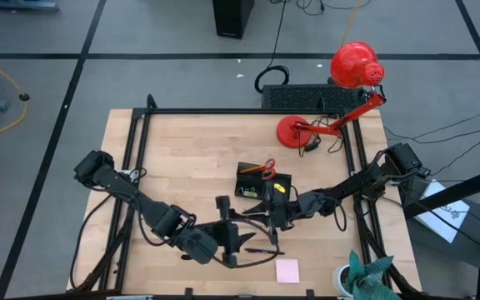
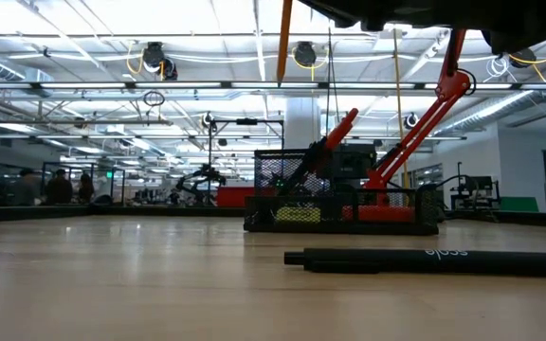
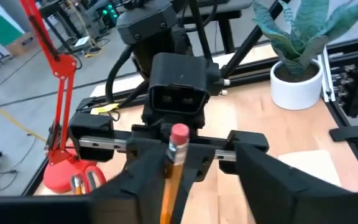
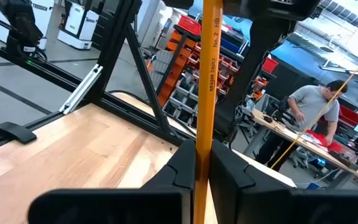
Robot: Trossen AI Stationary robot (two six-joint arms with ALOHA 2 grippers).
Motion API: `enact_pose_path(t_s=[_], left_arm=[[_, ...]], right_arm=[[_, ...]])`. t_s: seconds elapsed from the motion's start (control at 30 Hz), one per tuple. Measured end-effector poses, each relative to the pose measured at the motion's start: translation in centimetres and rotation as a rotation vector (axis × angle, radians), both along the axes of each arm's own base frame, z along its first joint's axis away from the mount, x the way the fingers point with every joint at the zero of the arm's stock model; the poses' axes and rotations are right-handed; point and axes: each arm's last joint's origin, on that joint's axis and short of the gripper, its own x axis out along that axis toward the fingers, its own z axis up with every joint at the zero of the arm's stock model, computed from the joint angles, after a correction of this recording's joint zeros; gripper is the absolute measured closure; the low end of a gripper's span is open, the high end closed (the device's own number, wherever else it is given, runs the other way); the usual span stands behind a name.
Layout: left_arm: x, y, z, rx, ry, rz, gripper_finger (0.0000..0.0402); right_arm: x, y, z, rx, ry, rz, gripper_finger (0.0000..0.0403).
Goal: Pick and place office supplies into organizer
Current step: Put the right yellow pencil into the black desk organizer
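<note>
Pencil (image 4: 207, 81), orange, is clamped between the fingers of the right claw (image 4: 202, 162), which are closed tight on its shaft. The pencil stands upright in the air, clear of the table (image 1: 190, 158); in the low view its sharpened tip (image 2: 284, 43) points down. Its pink eraser end sits between the fingers of the left claw (image 3: 204, 180). Those fingers stand apart: the pencil lies against one of them (image 3: 145, 180), with a clear gap to the other, so there is no left-hand grip yet. Both claws meet over the near middle of the table, just in front of the black organizer (image 1: 261, 185), where red-handled scissors (image 1: 265, 167) already stand. A black pen (image 2: 425, 260) lies flat on the table nearby, and a pink sticky pad (image 1: 287, 270) sits at the near edge. Judged step: pencil lifted and being sorted out between the two claws before placing. Next move calls for one firm hold only, then carrying the pencil over the taller section and lowering it tip-first, clear of the scissors.
</note>
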Motion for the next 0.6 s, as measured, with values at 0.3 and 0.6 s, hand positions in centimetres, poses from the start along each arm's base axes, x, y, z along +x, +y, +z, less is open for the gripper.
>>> enact_pose_path(t_s=[0.3, 0.6], left_arm=[[0.1, 0.27, -0.26, 0.042, 0.042, -0.043, 0.0382], [-0.09, 0.03, -0.6, 0.073, 0.078, -0.077, 0.0392]], right_arm=[[-0.03, 0.1, -0.19, 0.01, 0.015, 0.014, 0.0387], [-0.04, 0.14, -0.52, 0.007, 0.044, 0.015, 0.0383]])
